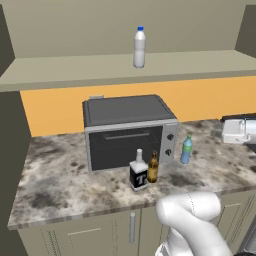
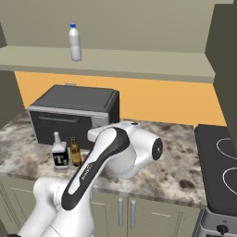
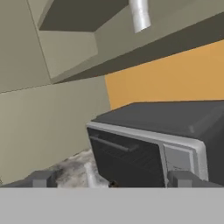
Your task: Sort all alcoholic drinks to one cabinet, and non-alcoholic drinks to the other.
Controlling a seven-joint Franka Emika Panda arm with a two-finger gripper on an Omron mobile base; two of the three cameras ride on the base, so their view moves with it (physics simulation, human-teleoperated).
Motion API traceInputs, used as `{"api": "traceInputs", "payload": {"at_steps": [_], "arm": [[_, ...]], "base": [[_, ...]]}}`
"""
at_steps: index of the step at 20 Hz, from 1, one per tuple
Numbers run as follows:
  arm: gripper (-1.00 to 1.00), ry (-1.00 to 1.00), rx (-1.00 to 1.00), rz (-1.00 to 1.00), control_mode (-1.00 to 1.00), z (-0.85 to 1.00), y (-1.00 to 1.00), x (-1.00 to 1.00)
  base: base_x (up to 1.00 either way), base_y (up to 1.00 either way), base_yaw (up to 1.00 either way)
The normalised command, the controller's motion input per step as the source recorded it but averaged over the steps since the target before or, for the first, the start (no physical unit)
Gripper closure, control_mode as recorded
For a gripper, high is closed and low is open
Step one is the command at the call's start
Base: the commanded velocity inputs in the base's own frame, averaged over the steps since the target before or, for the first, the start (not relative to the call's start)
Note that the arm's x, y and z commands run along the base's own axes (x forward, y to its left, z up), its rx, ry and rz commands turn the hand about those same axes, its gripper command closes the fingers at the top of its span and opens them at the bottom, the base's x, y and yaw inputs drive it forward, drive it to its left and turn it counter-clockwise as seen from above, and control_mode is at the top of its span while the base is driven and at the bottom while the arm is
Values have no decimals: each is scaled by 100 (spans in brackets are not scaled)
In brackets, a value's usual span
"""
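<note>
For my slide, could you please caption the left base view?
White bottle on the open shelf; square bottle, beer bottle and blue bottle beside the microwave.

The arm [image 2: 99, 157] hides the blue bottle in the right base view, and the hand view's top edge cuts off the white bottle [image 3: 139, 15] above its lower body.

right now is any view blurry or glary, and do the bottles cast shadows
Left base view: even light, no glare; faint dark patches beside the square "T" bottle and brown beer bottle. Right base view: equally flat. Hand view: soft, and the white bottle is cut off at the top.
</note>
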Motion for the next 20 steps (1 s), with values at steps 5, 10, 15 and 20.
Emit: {"api": "traceInputs", "payload": {"at_steps": [5,10,15,20], "arm": [[-100,0,0,1,-100,-44,0,45],[-100,0,0,0,-100,-35,-5,49],[-100,0,1,0,-100,-28,-19,42],[-100,0,1,0,-100,-26,-27,44]], "base": [[0,0,0],[0,0,0],[0,0,0],[0,0,0]]}}
